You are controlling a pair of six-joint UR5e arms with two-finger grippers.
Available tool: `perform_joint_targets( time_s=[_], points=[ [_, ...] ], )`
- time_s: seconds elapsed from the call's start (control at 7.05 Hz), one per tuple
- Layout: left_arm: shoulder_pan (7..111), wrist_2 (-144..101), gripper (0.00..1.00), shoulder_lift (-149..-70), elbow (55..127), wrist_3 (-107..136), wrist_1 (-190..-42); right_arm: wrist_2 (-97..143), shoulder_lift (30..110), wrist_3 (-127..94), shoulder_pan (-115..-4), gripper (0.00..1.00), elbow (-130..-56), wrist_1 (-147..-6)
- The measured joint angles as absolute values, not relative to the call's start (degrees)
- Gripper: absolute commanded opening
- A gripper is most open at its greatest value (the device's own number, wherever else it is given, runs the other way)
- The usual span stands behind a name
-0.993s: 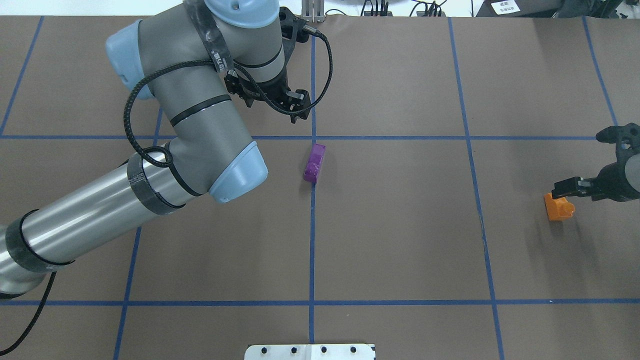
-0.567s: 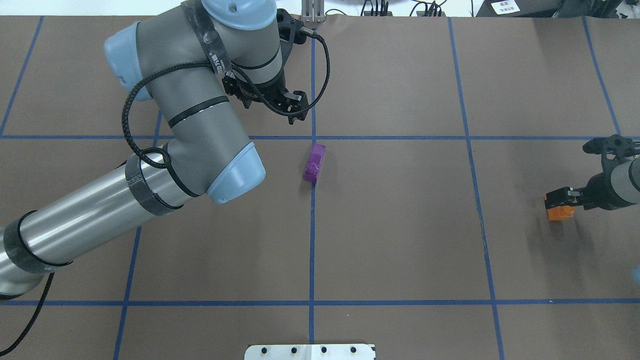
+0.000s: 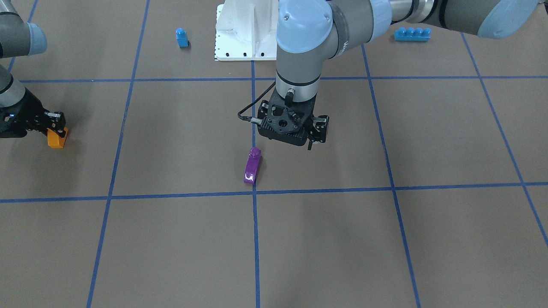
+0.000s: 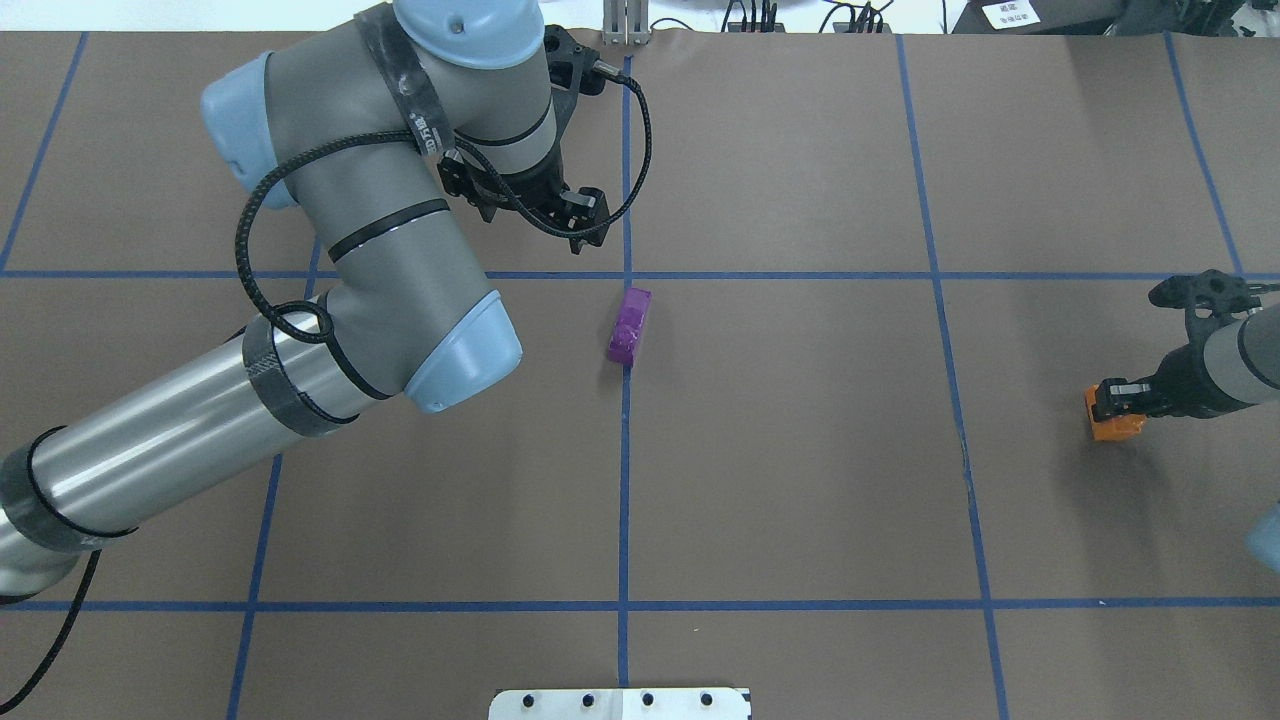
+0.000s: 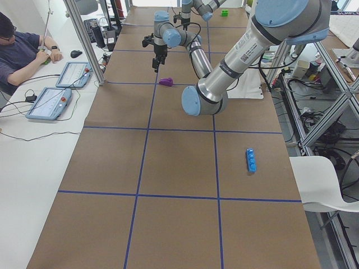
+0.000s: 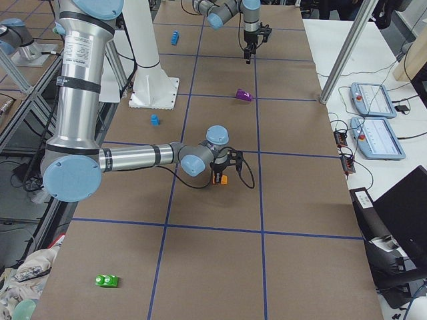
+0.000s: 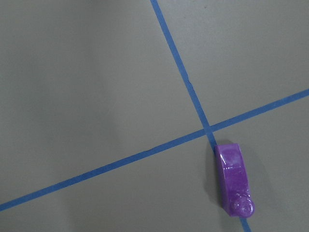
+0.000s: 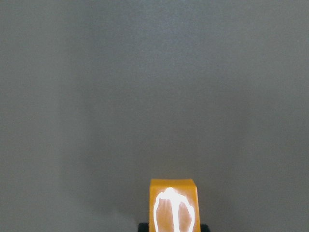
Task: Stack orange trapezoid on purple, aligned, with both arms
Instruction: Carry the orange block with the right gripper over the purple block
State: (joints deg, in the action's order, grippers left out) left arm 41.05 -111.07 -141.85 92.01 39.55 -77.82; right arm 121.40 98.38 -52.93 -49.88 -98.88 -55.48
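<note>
I read my right claw as pinched on the orange brick, well apart from the purple brick lying loose near the empty left claw, which is wide open, so a shallow grip risks slip or misalignment.

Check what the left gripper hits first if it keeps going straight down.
Below the left gripper: probably bare table by the tape crossing; the purple brick lies off that line.

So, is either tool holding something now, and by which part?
The left tool holds nothing. The right tool straddles the orange trapezoid at its sides; whether it grips cannot be told.
</note>
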Motion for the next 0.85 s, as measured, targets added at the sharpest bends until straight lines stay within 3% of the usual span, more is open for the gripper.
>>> perform_joint_targets(
  time_s=[0.43,0.85],
  points=[
    [41.52,-111.15,1.00,-138.99,94.90,39.47,-77.77,126.00,93.18,-53.18,-51.32,0.00,-100.26,-59.36],
    [44.72,-112.95,1.00,-131.84,99.45,35.73,-77.62,126.52,72.73,-55.88,-51.65,0.00,-101.49,-81.83]
  ],
)
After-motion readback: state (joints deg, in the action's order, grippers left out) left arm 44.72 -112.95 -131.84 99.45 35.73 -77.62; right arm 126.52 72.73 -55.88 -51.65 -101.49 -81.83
